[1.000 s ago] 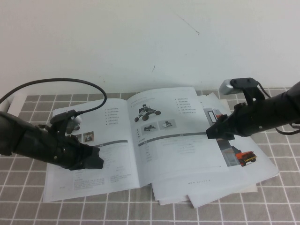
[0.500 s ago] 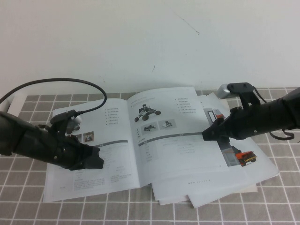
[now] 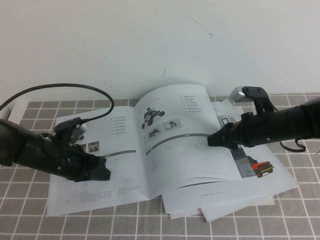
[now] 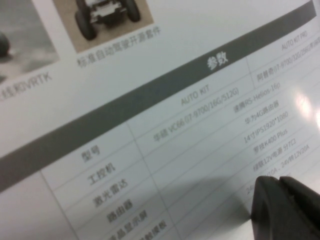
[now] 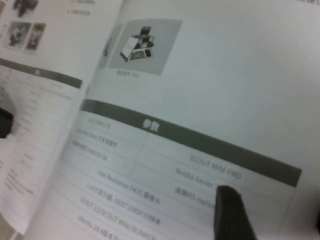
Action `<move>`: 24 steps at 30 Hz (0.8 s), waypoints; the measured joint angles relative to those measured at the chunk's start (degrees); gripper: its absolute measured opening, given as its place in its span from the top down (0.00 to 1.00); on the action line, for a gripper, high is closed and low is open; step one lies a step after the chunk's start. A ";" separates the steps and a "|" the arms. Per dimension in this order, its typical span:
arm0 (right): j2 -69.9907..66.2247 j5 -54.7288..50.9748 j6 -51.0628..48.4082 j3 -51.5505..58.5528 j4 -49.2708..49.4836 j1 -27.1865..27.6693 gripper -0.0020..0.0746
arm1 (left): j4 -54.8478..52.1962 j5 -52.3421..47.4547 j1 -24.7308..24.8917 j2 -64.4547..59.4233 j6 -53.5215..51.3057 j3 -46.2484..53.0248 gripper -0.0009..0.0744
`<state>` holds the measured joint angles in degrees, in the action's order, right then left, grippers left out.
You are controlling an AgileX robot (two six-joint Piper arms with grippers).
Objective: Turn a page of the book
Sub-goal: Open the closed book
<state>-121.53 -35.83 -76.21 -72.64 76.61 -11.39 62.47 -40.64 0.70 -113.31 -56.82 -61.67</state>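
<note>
High view: a grey-tiled table [image 3: 30,200] runs back to a plain white wall [image 3: 100,40]. The book [image 3: 95,187] lies open mid-table near the back edge, over loose white booklets [image 3: 240,202] spread toward the right edge. The page [image 3: 185,145] bows up off the right half, its outer edge against the right gripper [image 3: 210,141]; those fingers are partly open. The left gripper [image 3: 102,172] rests on the left-hand leaf, its fingers shut on nothing.
</note>
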 joint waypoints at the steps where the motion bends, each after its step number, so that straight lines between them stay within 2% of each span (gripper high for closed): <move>1: 0.00 -0.82 -1.10 0.00 1.54 0.00 0.51 | 0.00 0.00 0.00 0.00 0.00 0.00 0.99; 7: -0.03 -4.79 -5.96 0.00 7.78 0.00 0.51 | 0.00 0.00 0.00 0.00 0.00 0.00 0.99; 19: -0.03 -13.65 -10.44 0.00 12.93 0.00 0.51 | 0.13 -0.10 0.00 -0.13 0.00 0.00 0.99; 24: 0.52 -6.73 -10.02 0.00 10.32 0.11 0.51 | 0.13 -0.10 0.00 -0.13 -0.09 0.00 0.99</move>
<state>-121.01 -42.56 -86.22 -72.64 86.92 -11.28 62.60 -40.75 0.70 -113.44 -56.91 -61.67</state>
